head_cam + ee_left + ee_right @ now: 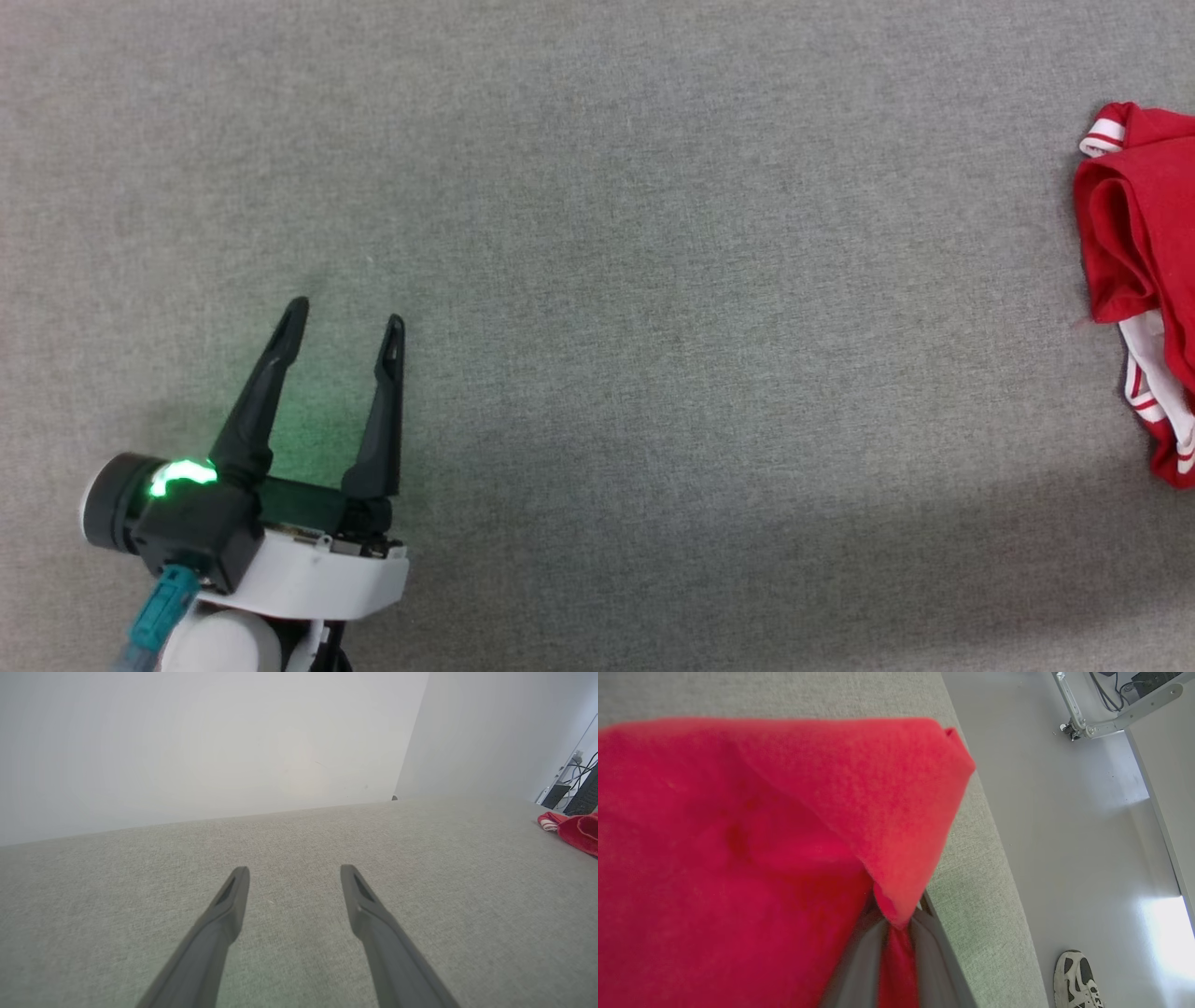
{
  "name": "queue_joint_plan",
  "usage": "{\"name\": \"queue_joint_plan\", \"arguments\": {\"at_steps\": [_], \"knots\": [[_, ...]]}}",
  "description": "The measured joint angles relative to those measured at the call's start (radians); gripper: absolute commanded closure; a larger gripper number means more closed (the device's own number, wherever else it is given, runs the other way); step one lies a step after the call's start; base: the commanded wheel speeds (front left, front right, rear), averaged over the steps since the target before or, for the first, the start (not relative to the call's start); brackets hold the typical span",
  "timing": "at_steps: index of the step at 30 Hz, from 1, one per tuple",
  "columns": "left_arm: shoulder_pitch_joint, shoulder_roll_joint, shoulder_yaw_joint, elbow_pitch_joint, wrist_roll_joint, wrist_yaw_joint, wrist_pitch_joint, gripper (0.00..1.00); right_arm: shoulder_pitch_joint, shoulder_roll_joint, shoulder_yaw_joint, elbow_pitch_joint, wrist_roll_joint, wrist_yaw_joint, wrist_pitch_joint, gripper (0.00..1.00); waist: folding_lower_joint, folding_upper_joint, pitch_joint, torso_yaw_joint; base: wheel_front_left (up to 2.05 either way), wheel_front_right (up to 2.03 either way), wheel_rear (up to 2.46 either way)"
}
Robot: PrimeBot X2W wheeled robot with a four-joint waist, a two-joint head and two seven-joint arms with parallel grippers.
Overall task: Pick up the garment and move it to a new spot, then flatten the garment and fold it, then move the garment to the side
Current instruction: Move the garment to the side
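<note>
- Grey woven counter (597, 233) stretches bare ahead of the left gripper (347, 313), with a pale wall (187, 742) beyond its far edge.
- Bunched and red with white striped cuffs, the garment (1134, 233) lies well apart to the right of the left gripper, at the counter's right edge.
- In the right wrist view the right gripper (899, 933) is narrow, its fingers pinching a red fold that drapes just ahead of them.
- The left gripper is wide apart and empty.
- The step looks like the release of the cloth. Open the right gripper and let go of the cloth, leaving the garment at the right side. The pinch looks thin, so move smoothly or it may slip.
- A person's shoe (1078, 980) rests on the pale floor (1064, 835), right of the right gripper.
</note>
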Motion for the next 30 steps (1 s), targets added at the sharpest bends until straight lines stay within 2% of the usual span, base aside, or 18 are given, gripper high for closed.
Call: {"name": "queue_joint_plan", "arguments": {"at_steps": [4,5,7,8,9,14,20,25,30], "knots": [[0.004,0.003,0.0,-0.012,0.0,0.005,0.007,0.0,-0.024,0.009,0.005,0.04,-0.012,0.0,-0.023,1.0,0.0,0.0,-0.003,-0.002,0.0,0.0,0.0],[0.005,0.002,-0.001,-0.013,0.0,0.008,0.007,0.0,-0.029,0.01,0.008,0.048,-0.016,0.0,-0.026,0.9,0.0,0.0,-0.005,-0.002,0.0,0.0,0.0],[0.006,0.001,-0.003,-0.012,0.0,0.012,0.008,0.0,-0.036,0.012,0.013,0.058,-0.02,0.0,-0.043,0.56,0.0,0.0,-0.009,-0.003,0.0,0.0,0.0],[0.006,0.0,-0.005,-0.012,0.0,0.013,0.008,0.0,-0.041,0.012,0.017,0.062,-0.027,0.0,-0.052,0.22,0.0,0.0,-0.013,-0.003,0.0,0.0,0.0],[0.007,-0.003,-0.006,-0.009,-0.003,0.013,0.007,0.0,-0.045,0.011,0.019,0.064,-0.029,0.0,-0.062,0.0,0.0,0.0,-0.017,-0.003,0.0,0.0,0.0],[0.013,-0.018,-0.008,0.028,-0.024,0.014,0.002,0.0,-0.054,0.011,0.029,0.068,-0.013,0.0,-0.102,0.0,0.0,0.0,-0.053,-0.002,0.0,0.0,0.0],[0.015,-0.032,-0.019,0.08,-0.039,0.014,-0.012,0.0,-0.017,0.012,0.086,0.032,0.02,0.0,-0.112,0.0,0.0,0.0,-0.121,0.004,0.0,0.0,0.0],[0.017,-0.038,-0.012,0.153,-0.049,0.022,-0.02,0.0,0.061,0.057,0.121,-0.041,0.08,0.0,-0.162,0.0,0.0,0.0,-0.188,0.012,0.0,0.0,0.0],[0.02,-0.034,0.009,0.238,-0.06,0.03,-0.025,0.0,0.177,0.137,0.179,-0.125,0.123,0.0,-0.231,0.0,0.0,0.0,-0.259,0.02,0.0,0.0,0.0]]}}
